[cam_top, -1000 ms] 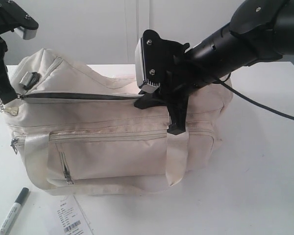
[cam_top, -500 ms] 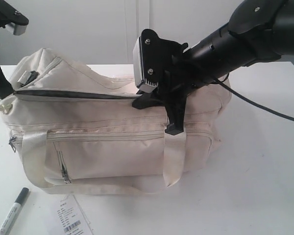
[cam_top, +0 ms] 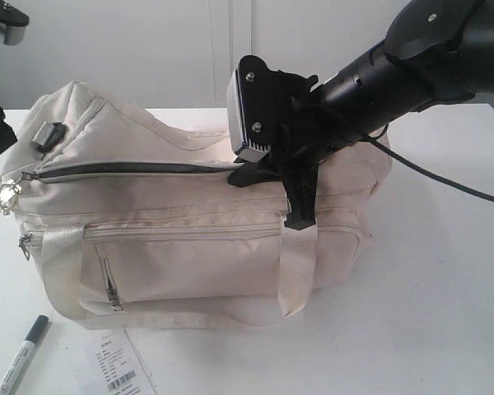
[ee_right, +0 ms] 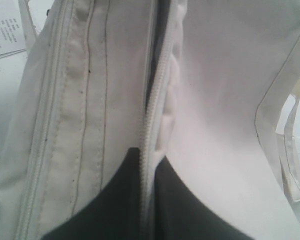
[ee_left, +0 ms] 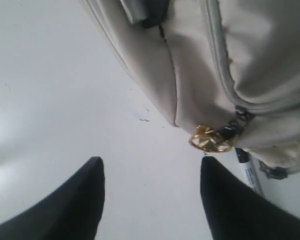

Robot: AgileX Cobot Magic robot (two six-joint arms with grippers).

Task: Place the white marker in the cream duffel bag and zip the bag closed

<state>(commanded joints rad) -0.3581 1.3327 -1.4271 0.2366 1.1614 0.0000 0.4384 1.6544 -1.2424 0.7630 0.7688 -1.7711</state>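
Beside the cream duffel bag (cam_top: 189, 263), left jaws had released the gold charm (ee_left: 210, 140). Right jaws clenched its zipper seam (ee_right: 149, 130); white marker (cam_top: 18, 358) remained outside

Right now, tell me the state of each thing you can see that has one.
cream duffel bag: on the table, main zipper open.
white marker: capped, lying outside the bag.
left tool: open, empty, near the gold charm.
right tool: shut on the bag's zipper edge.
label: flat on the table.
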